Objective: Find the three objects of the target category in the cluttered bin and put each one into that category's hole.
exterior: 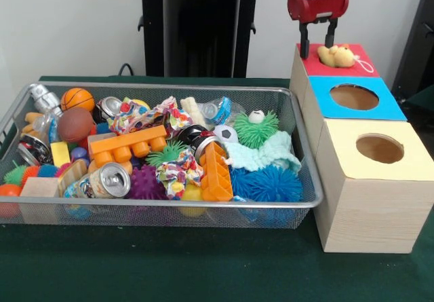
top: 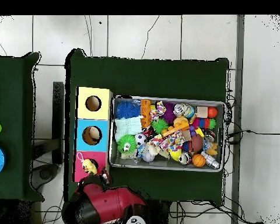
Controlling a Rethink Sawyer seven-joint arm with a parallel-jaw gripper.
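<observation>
The gripper (exterior: 318, 45) is seen hanging just above the far end of the box row, fingers spread apart w/ nothing pinched between them. Directly below and a bit right of it, a small yellow plush toy (exterior: 337, 55) is found lying on the red box (exterior: 308, 63), over that box's hole. A thin loop is attached to the toy. In the overhead view the same toy (top: 89, 167) is seen on the red top, over the dark hole.

Three boxes are lined up along one short side of the wire bin (exterior: 306, 200), just beside it: red, then the blue box (exterior: 393, 108), then the yellow box (exterior: 339, 146). Each has a round hole on top.

The bin is packed w/ clutter: a mini basketball (exterior: 77, 99), crushed cans, an orange toy brick (exterior: 129, 146), spiky balls in green and blue, a small soccer ball (exterior: 226, 134), patterned cloth scrunchies, wood blocks. All of it is set on a bench (exterior: 203, 268) covered in dark green cloth.
</observation>
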